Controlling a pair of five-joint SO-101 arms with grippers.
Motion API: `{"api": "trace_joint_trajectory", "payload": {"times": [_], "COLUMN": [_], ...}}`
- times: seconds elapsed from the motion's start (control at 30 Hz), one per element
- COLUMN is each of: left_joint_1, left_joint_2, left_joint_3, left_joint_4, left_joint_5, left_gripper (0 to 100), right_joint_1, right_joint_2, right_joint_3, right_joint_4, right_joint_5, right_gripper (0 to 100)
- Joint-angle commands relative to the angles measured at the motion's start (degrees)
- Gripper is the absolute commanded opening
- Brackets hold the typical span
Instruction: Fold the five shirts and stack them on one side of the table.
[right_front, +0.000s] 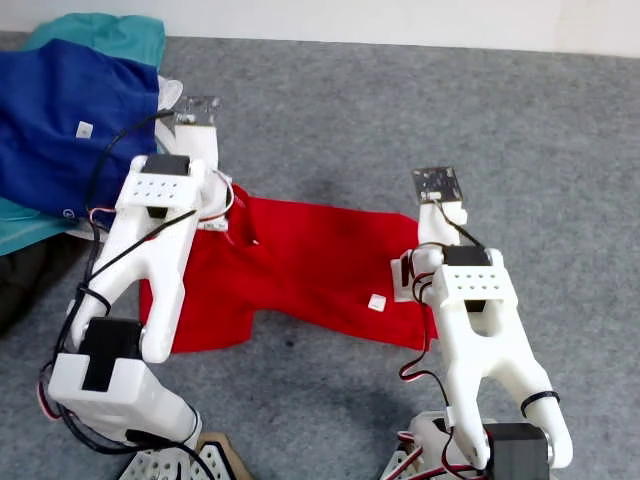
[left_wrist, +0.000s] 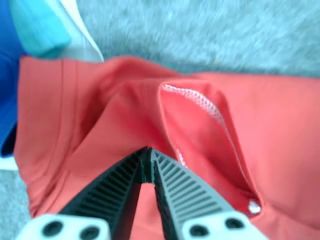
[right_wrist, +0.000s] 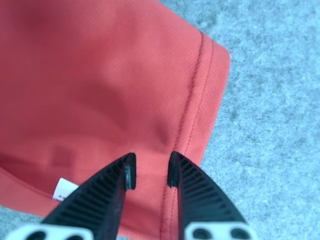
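A red shirt (right_front: 310, 265) lies spread on the grey carpeted table (right_front: 400, 110), partly gathered at its left end. My left gripper (left_wrist: 148, 152) is shut and empty, just over the red shirt (left_wrist: 115, 115) beside a turned-over hem with white stitching (left_wrist: 200, 102). My right gripper (right_wrist: 150, 170) is open, its fingers straddling the stitched hem at the corner of the red shirt (right_wrist: 90, 85) at its right end. A small white tag (right_wrist: 65, 189) shows near that corner.
A blue shirt (right_front: 70, 120) lies over a teal shirt (right_front: 110, 30) at the back left, with a white garment (right_front: 170, 95) peeking out beside them. Dark cloth (right_front: 20, 280) sits at the left edge. Bare carpet stretches across the back and right.
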Motion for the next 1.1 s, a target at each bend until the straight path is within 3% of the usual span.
{"api": "trace_joint_trajectory", "payload": {"times": [0.0,0.23,0.5,0.73,0.93,1.07], "left_joint_1": [3.12,5.05,-0.4,-6.02,-7.78,-8.66], "left_joint_2": [-0.48,-0.48,-0.92,-0.57,-0.57,-1.1], "left_joint_3": [-2.59,-2.42,-0.48,0.66,8.66,9.27], "left_joint_4": [-3.87,-6.51,-6.07,1.32,-6.68,-6.77], "left_joint_5": [0.26,4.22,4.57,4.22,4.13,4.22], "left_gripper": [1,1,1,1,1,1], "right_joint_1": [-0.66,-0.66,-0.66,-0.57,-0.57,-0.57], "right_joint_2": [-1.36,-1.36,-1.36,-1.36,-1.36,-1.36], "right_joint_3": [-0.13,-0.13,-0.04,-0.04,-0.04,-0.04], "right_joint_4": [-0.66,-0.66,-0.66,-0.66,-0.57,-0.57], "right_joint_5": [0.7,0.7,0.7,0.79,2.11,2.11], "right_gripper": [11.6,11.6,11.6,11.6,11.6,11.6]}}
